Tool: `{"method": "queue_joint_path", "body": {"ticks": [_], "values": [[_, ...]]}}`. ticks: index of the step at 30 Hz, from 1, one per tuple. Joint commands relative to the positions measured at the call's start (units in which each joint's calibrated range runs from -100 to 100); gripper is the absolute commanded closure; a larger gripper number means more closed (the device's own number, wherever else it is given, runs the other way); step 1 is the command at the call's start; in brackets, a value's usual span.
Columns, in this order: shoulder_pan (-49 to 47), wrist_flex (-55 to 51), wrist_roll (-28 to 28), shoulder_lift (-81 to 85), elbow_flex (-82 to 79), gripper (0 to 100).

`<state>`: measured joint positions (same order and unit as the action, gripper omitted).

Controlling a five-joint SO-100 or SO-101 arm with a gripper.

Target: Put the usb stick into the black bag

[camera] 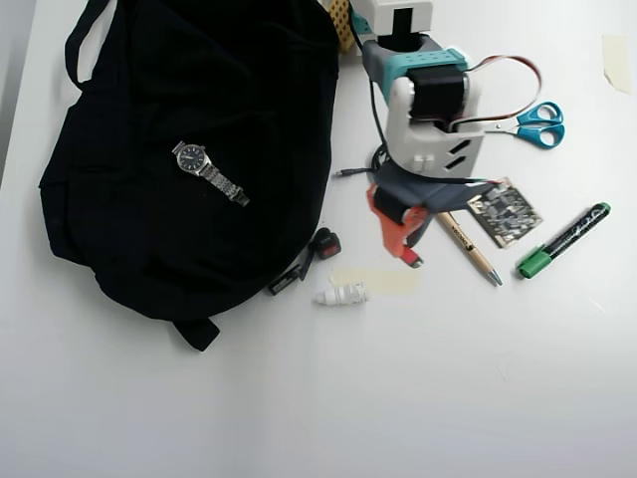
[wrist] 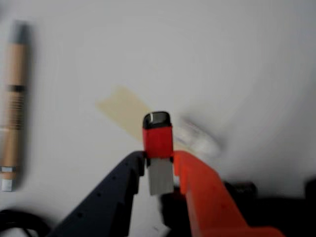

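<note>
In the wrist view my gripper [wrist: 159,160] is shut on the usb stick [wrist: 158,140], which is red above and white-grey below with a dark tip. The dark finger is on its left and the orange finger on its right. In the overhead view the gripper [camera: 406,251] holds the stick [camera: 411,260] low over the white table, to the right of the black bag [camera: 189,149]. The bag lies at the upper left with a wristwatch [camera: 209,171] on top of it. I cannot see an opening in the bag.
A black-and-red gadget [camera: 324,242], a white ribbed plug [camera: 341,295] and a patch of tape [camera: 376,279] lie between the bag and the gripper. A pen [camera: 470,249], circuit board [camera: 506,211], green marker [camera: 562,240] and scissors [camera: 532,121] lie to the right.
</note>
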<state>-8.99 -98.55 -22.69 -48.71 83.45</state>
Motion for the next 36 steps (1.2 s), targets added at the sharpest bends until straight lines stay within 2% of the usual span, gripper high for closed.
{"method": "queue_joint_path", "body": {"ticks": [1,7,17,29,31,32,34,35,36], "values": [[5.0,-1.0,0.2,5.2,1.7,98],[11.5,-1.0,3.0,6.1,1.5,98],[22.7,-1.0,3.2,6.1,-1.1,98],[37.3,-0.8,2.4,5.9,-4.5,97],[38.2,-0.6,0.1,5.6,-3.8,97],[38.1,-0.6,0.1,5.3,-3.8,94],[37.8,-0.8,0.5,4.9,-4.7,71],[37.7,-0.8,0.5,4.9,-6.4,63],[37.2,-0.8,0.2,5.2,-6.7,64]]}}
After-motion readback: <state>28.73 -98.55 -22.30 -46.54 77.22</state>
